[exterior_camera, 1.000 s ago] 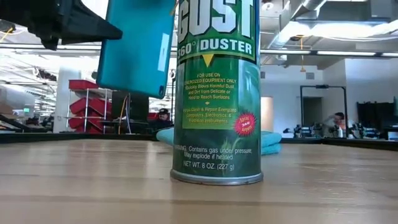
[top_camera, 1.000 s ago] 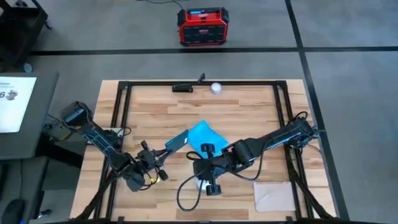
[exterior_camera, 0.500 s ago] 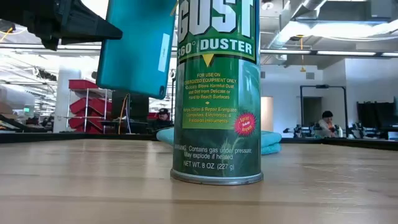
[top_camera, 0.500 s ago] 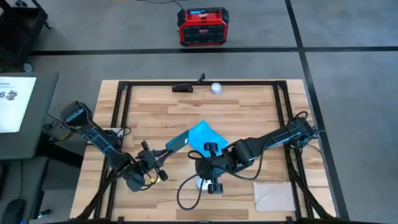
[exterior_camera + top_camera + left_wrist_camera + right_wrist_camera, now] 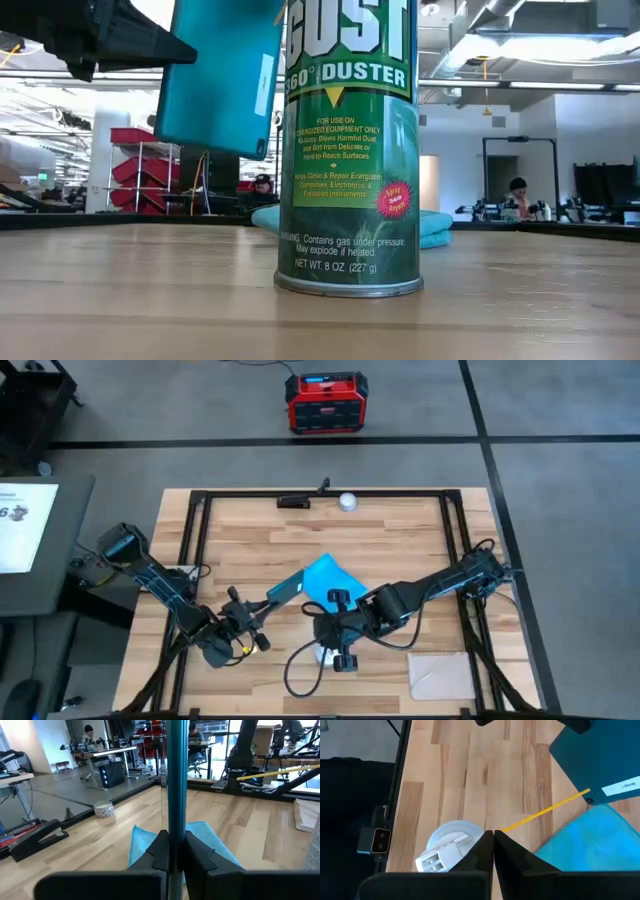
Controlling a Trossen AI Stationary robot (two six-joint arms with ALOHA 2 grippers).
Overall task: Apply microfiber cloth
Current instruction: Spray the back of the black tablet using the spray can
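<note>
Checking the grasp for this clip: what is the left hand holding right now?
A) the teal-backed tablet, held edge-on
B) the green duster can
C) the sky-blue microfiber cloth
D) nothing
A: in the left wrist view the left hand is clamped on the thin edge of the tablet, while the microfiber cloth lies flat on the table behind it.

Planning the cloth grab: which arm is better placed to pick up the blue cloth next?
Right, probably. The left claw is shut on the tablet, held up on edge. The right claw is shut and empty, above the duster can, right beside the microfiber cloth lying flat.
</note>
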